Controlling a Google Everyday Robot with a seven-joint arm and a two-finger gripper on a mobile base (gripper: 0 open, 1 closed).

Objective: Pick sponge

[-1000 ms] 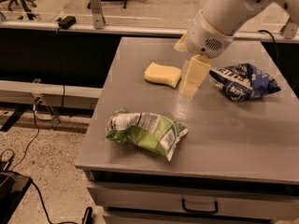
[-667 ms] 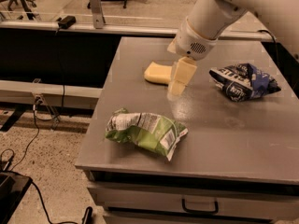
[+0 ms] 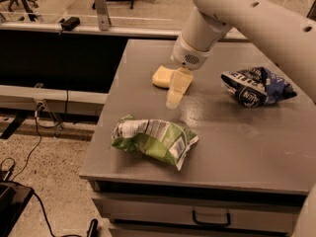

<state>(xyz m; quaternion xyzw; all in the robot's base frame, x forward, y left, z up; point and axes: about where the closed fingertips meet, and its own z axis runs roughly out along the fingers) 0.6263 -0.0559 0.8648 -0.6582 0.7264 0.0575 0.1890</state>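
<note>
The sponge [image 3: 161, 76] is a pale yellow foam block lying on the grey table [image 3: 222, 152], toward its far left part. My gripper [image 3: 176, 90] hangs from the white arm that reaches in from the upper right. Its yellowish fingers point down and stand right in front of the sponge, covering the sponge's right end. The fingertips are low over the tabletop, just on the near side of the sponge.
A green-and-white chip bag [image 3: 154, 140] lies near the table's front left. A blue chip bag [image 3: 256, 86] lies at the right. A drawer with a handle [image 3: 211, 217] is below the front edge. Cables [image 3: 29, 152] run over the floor at the left.
My gripper has moved left and toward the sponge. It was beside the sponge's right side and now overlaps its right end. The sponge and both bags have not moved.
</note>
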